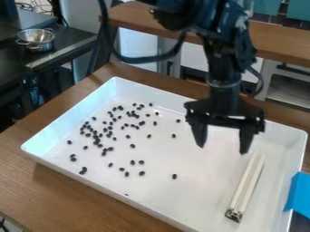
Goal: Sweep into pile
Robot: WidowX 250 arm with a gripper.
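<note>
Tray [200, 195], scattered beans [174, 176] | wooden table [36, 186] | pot [36, 41] on dark counter [60, 50]

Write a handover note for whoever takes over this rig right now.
Gripper: open, fingers apart, holding nothing, over the right half of the white tray.
Dark beans: scattered, mostly in the tray's left half, densest toward its far left, with a few strays nearer the middle.
White bar, probably the sweeping tool: lying in the tray's right part, not gripped.
Done: no single pile formed.
Left: grasp the bar, sweep the beans together.
</note>
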